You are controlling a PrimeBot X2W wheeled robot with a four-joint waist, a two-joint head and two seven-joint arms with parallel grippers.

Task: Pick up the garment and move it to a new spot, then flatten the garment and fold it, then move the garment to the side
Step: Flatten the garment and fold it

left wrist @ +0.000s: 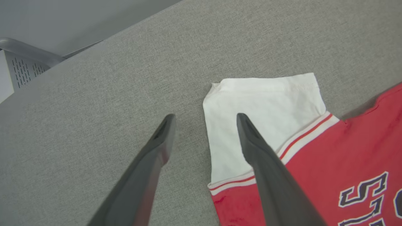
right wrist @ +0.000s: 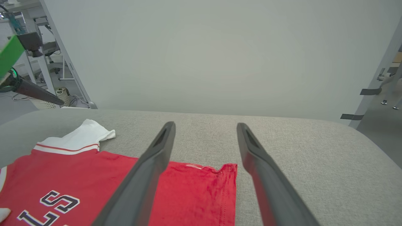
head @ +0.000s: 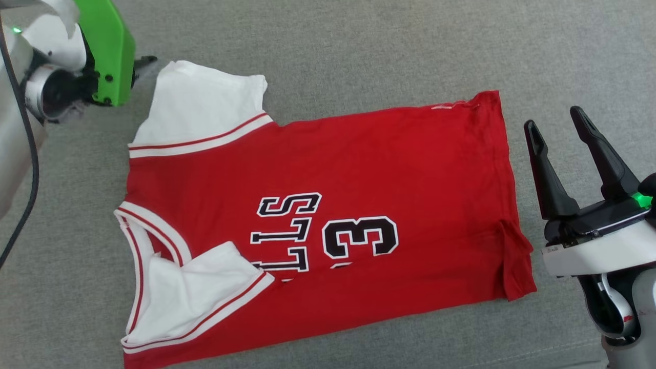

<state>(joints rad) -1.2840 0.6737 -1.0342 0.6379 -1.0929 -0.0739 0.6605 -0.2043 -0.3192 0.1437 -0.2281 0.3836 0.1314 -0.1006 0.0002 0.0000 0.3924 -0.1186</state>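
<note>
The garment, a red jersey with black lettering and a 3, lies flat on the grey cushion, collar to the left and hem to the right. Its far white sleeve is spread out. The near sleeve is folded in over the front. A hem corner is turned over. My left gripper hovers open over the far sleeve's outer edge, holding nothing. Just right of the hem, my right gripper stands open and empty, apart from the cloth.
The grey padded surface stretches beyond the garment on all sides. A metal frame stands past its far left edge. A white wall rises behind, with desk legs and a basket to the left.
</note>
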